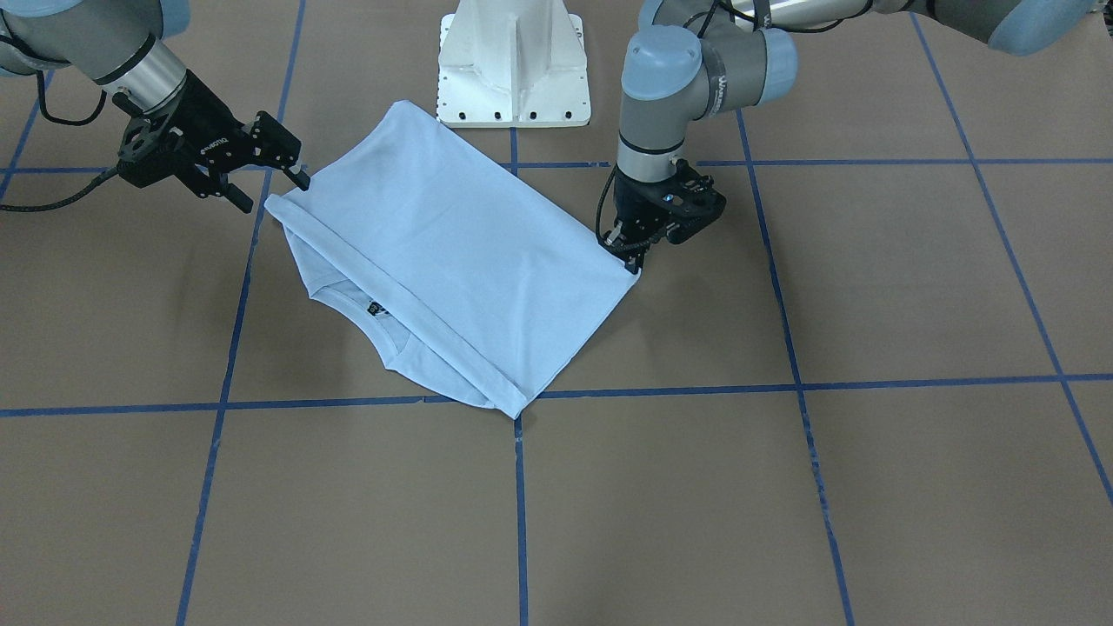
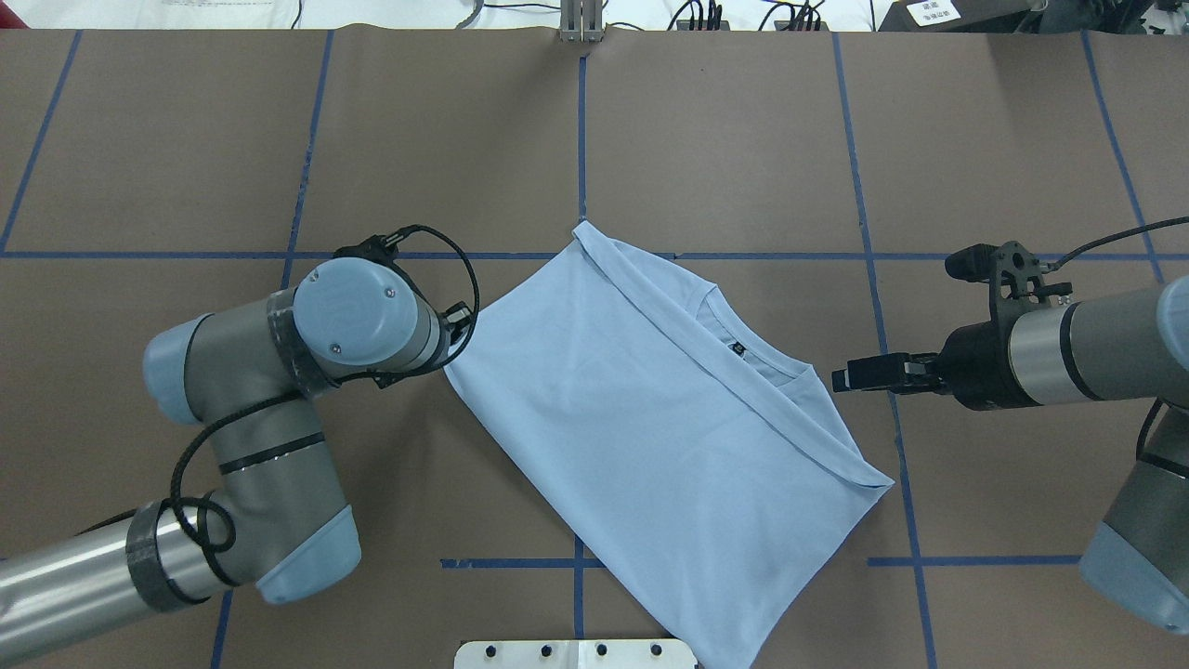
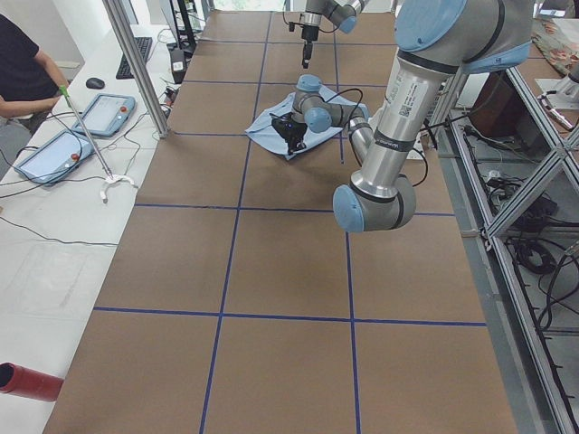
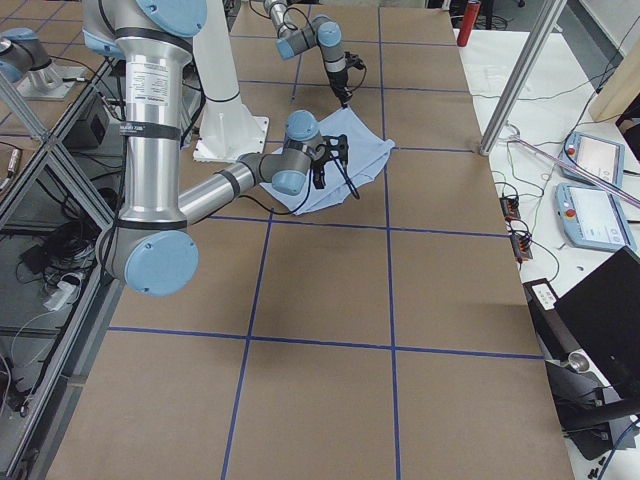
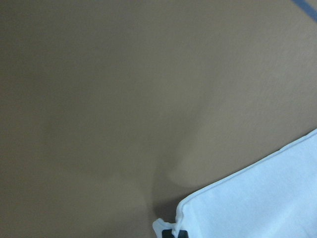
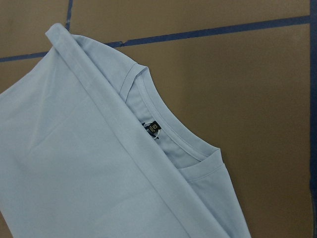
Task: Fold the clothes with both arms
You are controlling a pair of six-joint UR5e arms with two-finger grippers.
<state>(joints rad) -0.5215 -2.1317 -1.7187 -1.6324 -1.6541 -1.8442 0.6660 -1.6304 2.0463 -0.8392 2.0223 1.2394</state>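
Observation:
The pale blue T-shirt lies on the brown table, its lower part folded up over the chest to just below the ribbed collar and dark neck label. My left gripper points straight down and is shut on the shirt's folded corner; the left wrist view shows that corner against a black fingertip. In the overhead view the left wrist hides the fingers. My right gripper is open, holding nothing, just off the shirt's edge near the collar end.
The white pedestal base stands right behind the shirt. Blue tape lines cross the brown table cover. A seated person and tablets are at a side table beyond the table's far edge.

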